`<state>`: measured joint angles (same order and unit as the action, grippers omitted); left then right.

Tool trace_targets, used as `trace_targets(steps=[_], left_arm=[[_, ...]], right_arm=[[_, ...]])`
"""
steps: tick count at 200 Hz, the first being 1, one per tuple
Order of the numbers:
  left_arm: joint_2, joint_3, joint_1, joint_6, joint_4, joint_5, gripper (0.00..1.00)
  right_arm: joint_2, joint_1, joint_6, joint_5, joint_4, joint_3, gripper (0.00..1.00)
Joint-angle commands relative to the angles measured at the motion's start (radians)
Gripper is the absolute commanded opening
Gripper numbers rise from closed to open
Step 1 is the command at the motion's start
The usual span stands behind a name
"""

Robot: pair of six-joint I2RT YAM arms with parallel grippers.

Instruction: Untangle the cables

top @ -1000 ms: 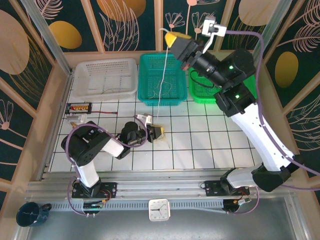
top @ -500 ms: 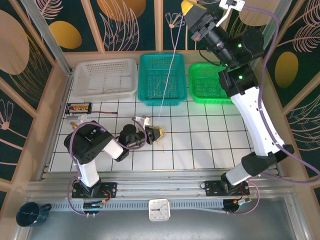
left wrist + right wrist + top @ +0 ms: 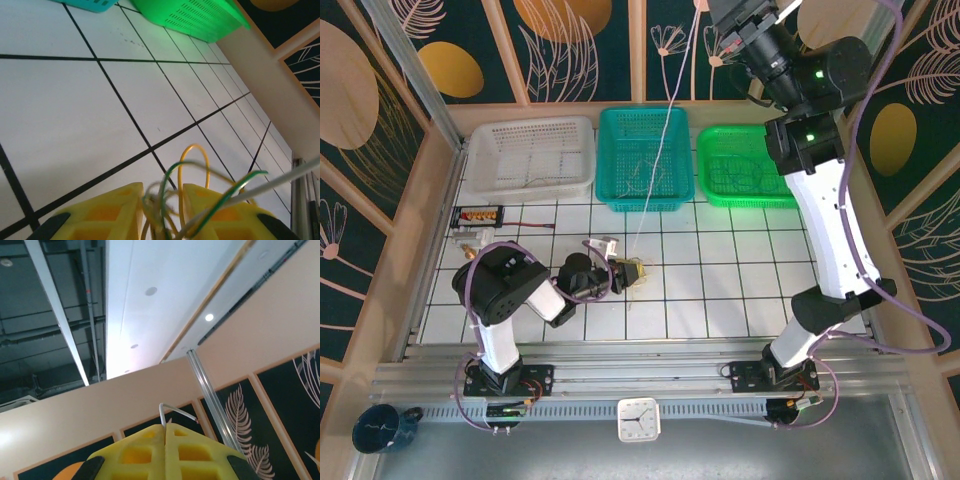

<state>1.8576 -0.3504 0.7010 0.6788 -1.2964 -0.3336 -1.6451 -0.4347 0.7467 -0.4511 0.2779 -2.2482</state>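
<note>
The cables (image 3: 638, 265) are a small knot on the tiled table, held in my left gripper (image 3: 631, 271). In the left wrist view its yellow fingers (image 3: 107, 212) flank a bundle of yellow, green and whitish cables (image 3: 194, 165), and the left gripper (image 3: 162, 192) is opening slightly around them. One white cable (image 3: 660, 150) runs taut from the knot up to the top edge of the overhead view. My right gripper (image 3: 164, 426) is raised high and shut on that white cable's end (image 3: 162, 412), whose bent tip pokes out above the fingers.
A white basket (image 3: 485, 190), a teal basket (image 3: 645, 206) and a green basket (image 3: 750, 201) line the table's far edge; the taut cable passes over the teal one. A small connector board with a red wire (image 3: 480, 214) lies at the left.
The right arm has swung up and to the right, its gripper leaving the top edge of the overhead view and drawing the white cable longer. The left gripper has stayed by the knot.
</note>
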Motion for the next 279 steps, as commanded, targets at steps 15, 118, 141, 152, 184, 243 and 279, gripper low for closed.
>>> trace_targets(steps=[15, 118, 141, 152, 184, 243, 279], left_arm=[[0.028, 0.019, -0.003, 0.01, -0.03, -0.014, 0.28], [0.074, 0.047, -0.003, 0.027, -0.066, -0.016, 0.34], [0.074, 0.05, -0.003, 0.028, -0.064, -0.015, 0.35], [0.076, 0.051, -0.003, 0.027, -0.064, -0.015, 0.35], [0.079, 0.057, -0.004, 0.028, -0.067, -0.015, 0.35], [0.066, 0.054, -0.003, 0.038, -0.068, -0.019, 0.37], [0.014, 0.053, -0.004, 0.054, -0.05, -0.021, 0.48]], right_arm=[[-0.002, 0.023, 0.025, 0.007, 0.092, -0.066, 0.0], [-0.012, 0.161, 0.071, 0.034, 0.13, -0.16, 0.0], [-0.014, 0.198, 0.1, 0.038, 0.151, -0.162, 0.0], [-0.021, 0.224, 0.12, 0.049, 0.16, -0.179, 0.0], [-0.04, 0.287, 0.169, 0.058, 0.193, -0.234, 0.0], [-0.029, 0.309, 0.204, 0.022, 0.221, -0.172, 0.0], [-0.029, 0.309, 0.203, -0.013, 0.219, -0.117, 0.0]])
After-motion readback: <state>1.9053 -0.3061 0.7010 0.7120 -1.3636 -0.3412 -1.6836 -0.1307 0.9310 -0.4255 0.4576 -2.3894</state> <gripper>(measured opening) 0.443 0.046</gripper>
